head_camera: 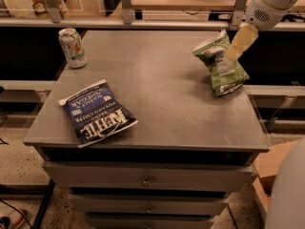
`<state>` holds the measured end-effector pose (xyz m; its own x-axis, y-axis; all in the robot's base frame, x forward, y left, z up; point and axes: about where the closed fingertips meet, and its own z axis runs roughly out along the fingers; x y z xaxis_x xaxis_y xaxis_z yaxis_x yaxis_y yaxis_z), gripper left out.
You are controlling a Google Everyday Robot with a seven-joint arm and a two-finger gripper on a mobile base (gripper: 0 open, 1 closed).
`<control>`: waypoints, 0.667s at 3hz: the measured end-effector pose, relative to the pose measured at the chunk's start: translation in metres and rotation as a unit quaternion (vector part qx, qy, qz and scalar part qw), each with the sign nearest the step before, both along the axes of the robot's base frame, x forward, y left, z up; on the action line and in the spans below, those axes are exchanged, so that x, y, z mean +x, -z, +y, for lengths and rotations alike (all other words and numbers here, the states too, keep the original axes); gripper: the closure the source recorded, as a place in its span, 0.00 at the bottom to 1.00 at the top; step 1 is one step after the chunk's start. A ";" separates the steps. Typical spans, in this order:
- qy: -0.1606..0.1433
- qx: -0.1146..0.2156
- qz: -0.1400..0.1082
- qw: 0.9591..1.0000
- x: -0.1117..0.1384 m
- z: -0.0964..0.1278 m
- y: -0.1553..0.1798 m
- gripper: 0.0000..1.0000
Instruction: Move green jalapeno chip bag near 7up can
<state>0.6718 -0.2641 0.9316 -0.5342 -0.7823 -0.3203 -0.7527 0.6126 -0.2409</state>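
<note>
Camera view, looking down across a grey counter (157, 80) with drawers (145, 178) beneath its front edge. Green jalapeno chip bag (221, 73) on the right side of the counter top, towards the far edge, crinkled and puffy, lying at a slant with its upper end pointing to the back left. Tool (237, 49) at the end of a white arm (274, 4) reaching in from the upper right corner, cream-coloured, overlapping the upper right edge of the green jalapeno chip bag; cannot tell whether touching it or just above it, and cannot tell whether spread, pressed together or pinching. 7up can (72, 47) upright at the far left corner of the counter, well apart from the green bag, with bare counter top between them. Dark-blue Kettle chip bag (97, 112) flat near the front left edge, nearer to the can than to the green bag, touching neither.
</note>
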 end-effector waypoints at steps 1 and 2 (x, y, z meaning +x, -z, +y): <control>0.024 0.023 0.001 0.999 0.017 -0.015 0.015 0.00; 0.046 0.038 -0.005 0.998 0.025 -0.032 0.020 0.00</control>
